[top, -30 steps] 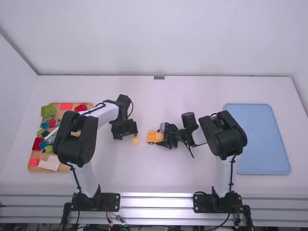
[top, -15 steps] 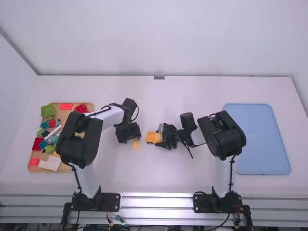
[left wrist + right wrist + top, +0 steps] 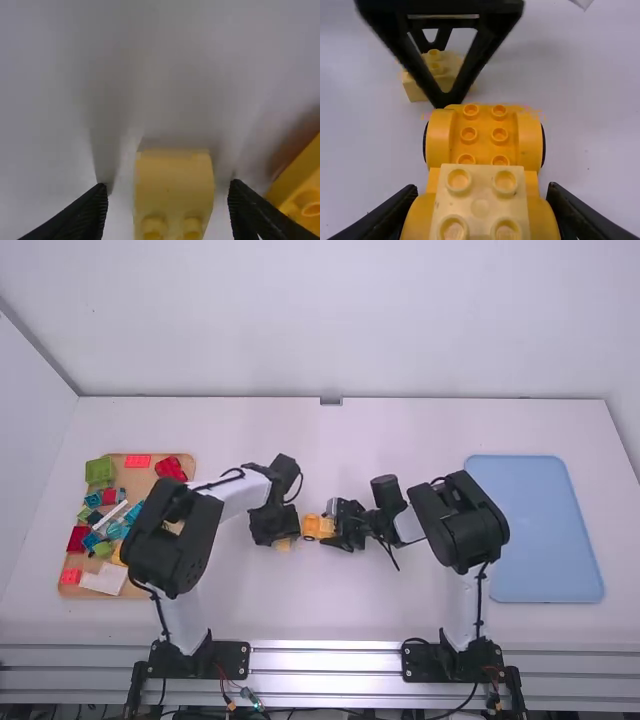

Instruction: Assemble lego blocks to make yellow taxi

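While the right gripper pinches the orange-yellow wheeled base near the centre of the high view, the left gripper is positioned just to the left, its fingers spread astride a pale yellow block on the table. A second pale yellow block is seated on the base, between the right gripper's fingers. I see a tan tray of mixed blocks at frame left and a blue tray at frame right
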